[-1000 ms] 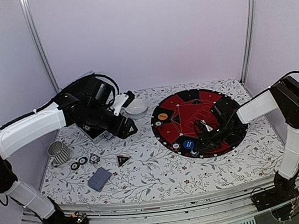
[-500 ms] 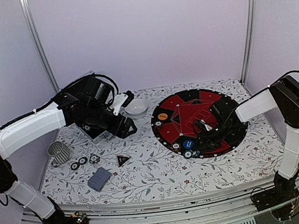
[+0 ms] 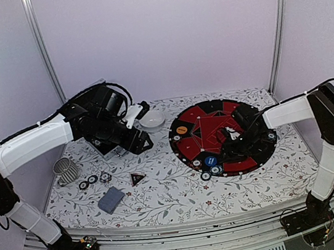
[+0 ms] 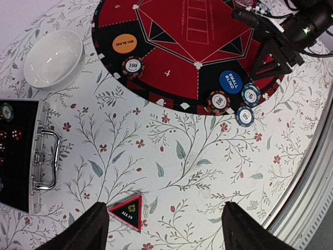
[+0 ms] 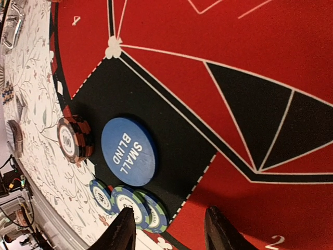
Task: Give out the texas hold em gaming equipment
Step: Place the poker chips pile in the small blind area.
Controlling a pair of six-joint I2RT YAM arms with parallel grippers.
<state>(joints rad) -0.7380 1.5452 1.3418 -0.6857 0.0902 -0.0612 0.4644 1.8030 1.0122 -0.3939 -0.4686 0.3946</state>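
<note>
Poker chips in teal and blue (image 5: 130, 205) lay overlapping in a short row at the lower left rim of the round mat (image 3: 190, 148) in the overhead view, and the row ran across that rim. A second earlier my right gripper (image 3: 235, 144) had sat low over that spot. It had since drawn back up and to the right, toward the mat's middle, leaving the chips uncovered. Its fingers stood apart with nothing between them.

Just beside the row stood a red-and-black stack (image 5: 74, 139). A little further in, the blue small-blind disc (image 5: 128, 151) lay flat on a black wedge. Being round, it had no long axis, but in the right wrist view its lettering ran steeply downward, leaning toward the lower right.

In the left wrist view the orange big-blind disc (image 4: 124, 41) sat at the mat's upper left, with a single red-and-black chip (image 4: 133, 67) just below it.

The deck of cards (image 3: 111, 199) lay off the mat in the lower left of the overhead view. Its long axis ran from lower left to upper right, the same as before.

My left gripper (image 3: 141, 142) had not moved. It hung above the table with its fingers wide apart and held nothing. Its own view showed the triangular all-in marker (image 4: 127, 210) near the bottom edge, the case (image 4: 21, 151) at the left edge and the white bowl (image 4: 53, 57) at the upper left.
</note>
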